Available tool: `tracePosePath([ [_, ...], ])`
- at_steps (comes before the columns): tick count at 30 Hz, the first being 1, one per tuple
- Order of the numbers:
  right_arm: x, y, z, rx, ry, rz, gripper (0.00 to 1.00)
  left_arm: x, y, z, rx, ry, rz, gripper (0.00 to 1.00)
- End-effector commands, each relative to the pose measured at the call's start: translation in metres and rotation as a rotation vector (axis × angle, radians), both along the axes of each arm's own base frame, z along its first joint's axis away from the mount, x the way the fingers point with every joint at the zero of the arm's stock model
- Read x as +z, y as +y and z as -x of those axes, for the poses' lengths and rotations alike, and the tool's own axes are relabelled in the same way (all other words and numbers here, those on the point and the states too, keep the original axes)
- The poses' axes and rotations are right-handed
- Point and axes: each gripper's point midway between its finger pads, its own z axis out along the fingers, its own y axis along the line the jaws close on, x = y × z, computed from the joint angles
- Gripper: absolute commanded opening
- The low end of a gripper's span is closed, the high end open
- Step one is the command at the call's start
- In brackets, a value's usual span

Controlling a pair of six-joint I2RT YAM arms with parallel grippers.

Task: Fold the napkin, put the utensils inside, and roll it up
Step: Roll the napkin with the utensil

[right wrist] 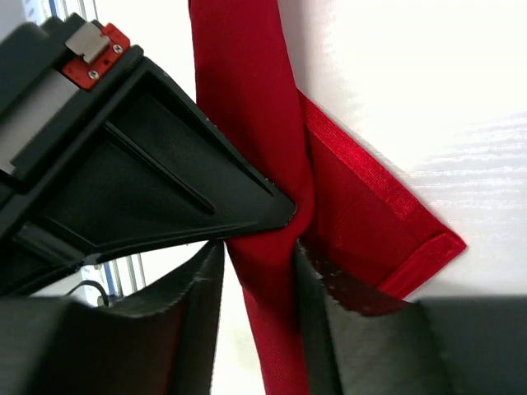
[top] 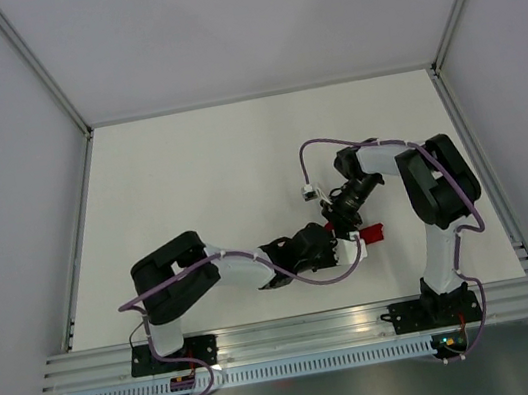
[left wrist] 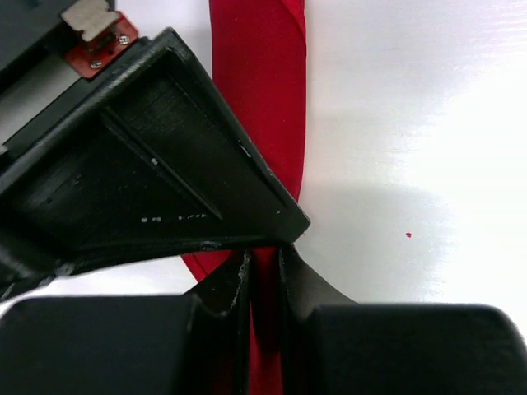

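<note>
1. Seen from above, a black-and-white left arm (top: 235,268) and right arm (top: 435,189) reach inward and meet right of centre over a plain white table (top: 188,170). A small patch of red shows just beside their tips.
2. The red is a bright red, slightly shiny cloth napkin (right wrist: 255,123). It is not a flat square. It is gathered into a narrow, roll-like band lying on the table, with one hemmed flap (right wrist: 370,206) spread loose beside it.
3. The left gripper (left wrist: 265,276) has its fingers (left wrist: 309,288) drawn close together, pinching a thin strip of the band. This probably pins that part so the roll cannot slacken.
4. The right gripper (right wrist: 259,271) straddles the band, one of its fingers (right wrist: 198,288) on each side and cloth filling the gap. It is not possible to tell whether they squeeze it or only rest against it.
5. No silver knife-like utensil shows in any view. If it lies inside the roll, the cloth hides it.
6. From its shape, the rolling looks largely done, with the loose flap not yet wrapped in. The left gripper's hold on the band probably keeps it tight for that.
7. Risk: if that hold lets go, the slippery cloth may spring open.
</note>
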Motion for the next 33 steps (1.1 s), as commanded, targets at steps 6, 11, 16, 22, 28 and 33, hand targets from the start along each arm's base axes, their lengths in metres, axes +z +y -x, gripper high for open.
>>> tracePosePath([
  [6,-0.005,-0.014,-0.043,0.012,-0.243,0.075,0.57,-0.048,0.025,0.029,-0.036,0.281,-0.152,0.02],
  [11,0.027,-0.018,-0.069,-0.076,-0.333,0.047,0.60,-0.049,0.028,0.034,-0.035,0.362,-0.160,0.02],
  [16,0.055,-0.034,-0.088,-0.174,-0.407,0.007,0.61,-0.049,0.026,0.037,-0.037,0.449,-0.165,0.02],
  [22,0.082,-0.060,-0.097,-0.277,-0.508,-0.039,0.61,-0.041,0.026,0.033,-0.017,0.607,-0.132,0.02],
  [28,0.100,-0.070,-0.074,-0.314,-0.687,-0.065,0.64,-0.031,0.026,0.036,-0.023,0.904,-0.128,0.02],
  [33,0.098,-0.067,-0.044,-0.266,-0.803,-0.072,0.69,-0.027,0.030,0.027,-0.010,1.070,-0.099,0.02],
])
